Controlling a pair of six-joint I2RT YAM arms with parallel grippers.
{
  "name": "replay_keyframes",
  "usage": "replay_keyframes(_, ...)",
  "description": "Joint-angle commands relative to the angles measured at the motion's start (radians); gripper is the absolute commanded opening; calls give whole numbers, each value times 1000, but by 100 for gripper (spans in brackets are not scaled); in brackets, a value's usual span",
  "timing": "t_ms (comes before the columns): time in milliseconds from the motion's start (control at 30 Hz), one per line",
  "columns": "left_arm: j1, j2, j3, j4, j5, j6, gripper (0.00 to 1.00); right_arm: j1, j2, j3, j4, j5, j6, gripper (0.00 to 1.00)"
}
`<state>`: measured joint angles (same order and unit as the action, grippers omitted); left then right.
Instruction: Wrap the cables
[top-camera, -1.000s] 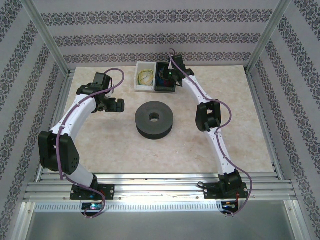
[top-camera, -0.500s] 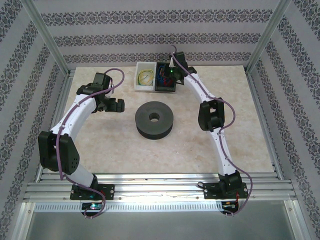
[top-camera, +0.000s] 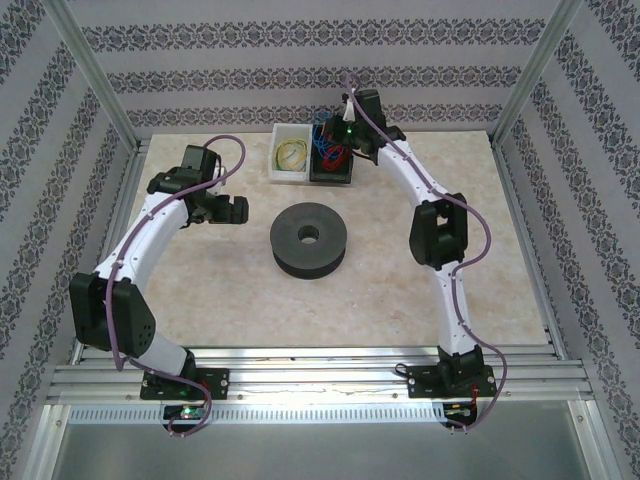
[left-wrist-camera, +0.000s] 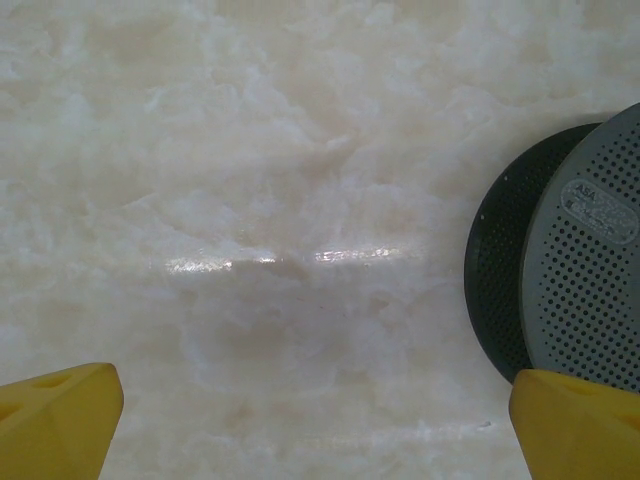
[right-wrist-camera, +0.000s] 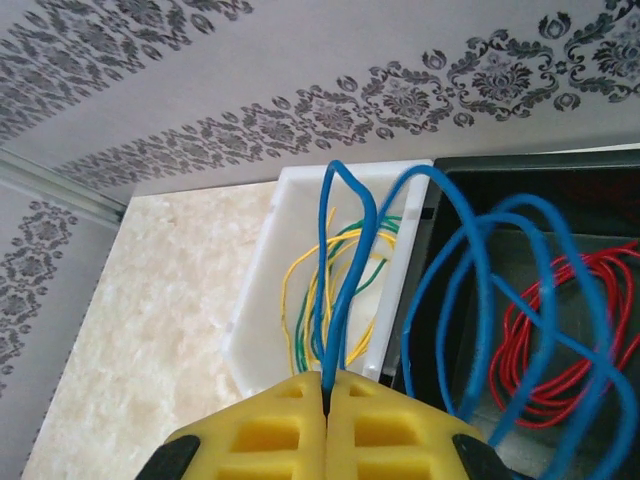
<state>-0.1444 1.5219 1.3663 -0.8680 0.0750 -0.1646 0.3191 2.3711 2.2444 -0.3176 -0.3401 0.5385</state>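
The right claw (right-wrist-camera: 327, 395) was clamped shut on the blue wire (right-wrist-camera: 327, 350), held above the black bin (right-wrist-camera: 520, 190) at the surface's far edge. The left claw (left-wrist-camera: 318, 415) stood apart beside the spool (left-wrist-camera: 590, 260). The wire's trailing loops might snag the red coil (right-wrist-camera: 545, 395) and drag it out.

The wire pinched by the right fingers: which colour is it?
The wire is blue, best seen in the right wrist view.
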Motion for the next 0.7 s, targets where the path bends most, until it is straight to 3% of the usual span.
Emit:
replay_keyframes(0, -15, -32, -10, -6, 13, 8, 99, 11, -115, -82, 92, -48, -29, 0)
replay_keyframes(300, -61, -38, 44, 42, 106, 25, 99, -17, -299, -425, 484, -480, 63, 0)
replay_keyframes(500, -81, -53, 110, 161, 312, -15, 99, -8, -404, -602, 530, -556, 15, 0)
replay_keyframes(667, -109, -52, 152, 243, 375, -21, 100, 7, -454, -694, 545, -561, 25, 0)
